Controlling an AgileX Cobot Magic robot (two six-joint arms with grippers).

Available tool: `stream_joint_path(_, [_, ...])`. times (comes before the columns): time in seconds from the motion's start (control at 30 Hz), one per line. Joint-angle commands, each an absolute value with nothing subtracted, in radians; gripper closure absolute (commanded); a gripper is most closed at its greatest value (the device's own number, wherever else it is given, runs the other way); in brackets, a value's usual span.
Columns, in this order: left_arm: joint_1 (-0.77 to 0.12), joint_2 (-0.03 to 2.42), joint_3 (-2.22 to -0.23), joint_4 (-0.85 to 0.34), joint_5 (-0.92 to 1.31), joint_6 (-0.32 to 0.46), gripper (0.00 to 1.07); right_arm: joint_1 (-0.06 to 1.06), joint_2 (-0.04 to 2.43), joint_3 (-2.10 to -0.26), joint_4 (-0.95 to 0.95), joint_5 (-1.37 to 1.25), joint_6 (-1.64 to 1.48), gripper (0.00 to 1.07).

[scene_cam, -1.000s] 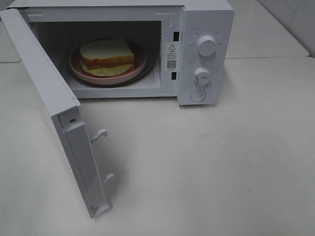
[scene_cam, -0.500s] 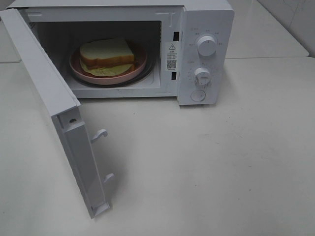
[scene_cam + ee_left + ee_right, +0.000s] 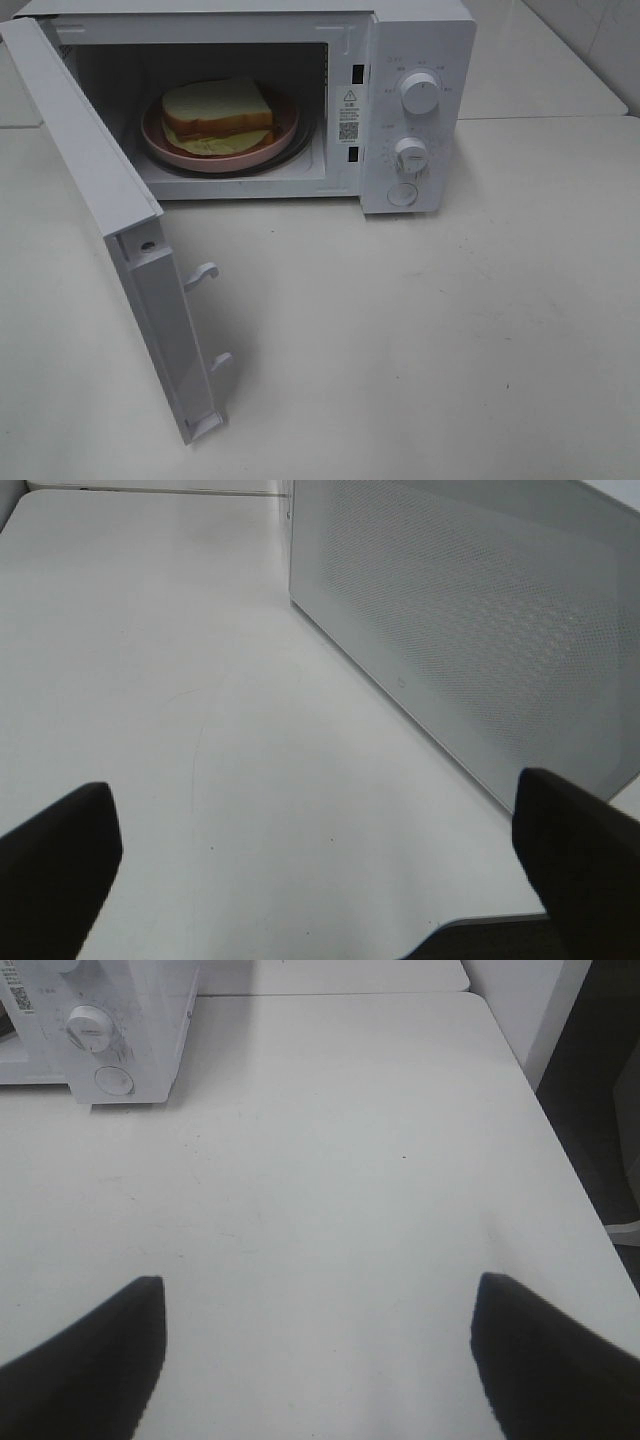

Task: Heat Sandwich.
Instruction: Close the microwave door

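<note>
The sandwich (image 3: 217, 113) is sitting on a pink plate (image 3: 286, 130) inside the white microwave (image 3: 455, 130), whose door (image 3: 90, 170) is hanging open and whose warning sticker (image 3: 349, 115) is showing print too small to read, while the left claw (image 3: 318, 830) and right claw (image 3: 315, 1290) are gaping wide and empty over the worktop (image 3: 450, 330).

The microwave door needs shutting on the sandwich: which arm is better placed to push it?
Left, likely: the left tool faces the outside of the door nearby; the right tool hangs over the table, by the control panel.
</note>
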State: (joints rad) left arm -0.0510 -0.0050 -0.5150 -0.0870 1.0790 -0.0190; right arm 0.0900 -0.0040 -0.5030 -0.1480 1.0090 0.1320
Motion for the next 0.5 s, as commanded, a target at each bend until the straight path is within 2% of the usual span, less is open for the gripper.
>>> stream_joint_path(0.03, [-0.049,-0.022,-0.515,-0.09,1.073,-0.017,0.07,0.084,-0.031,-0.501,-0.146,0.996,0.128,0.31])
stream_joint_path(0.27, [-0.049,-0.01,-0.517,-0.086,1.07,-0.021,0.08,0.084,-0.031,-0.501,-0.146,0.996,0.128,0.31])
stream_joint_path(0.5, [-0.049,0.091,-0.542,-0.081,1.01,-0.022,0.22,0.084,-0.031,-0.501,-0.146,0.996,0.128,0.31])
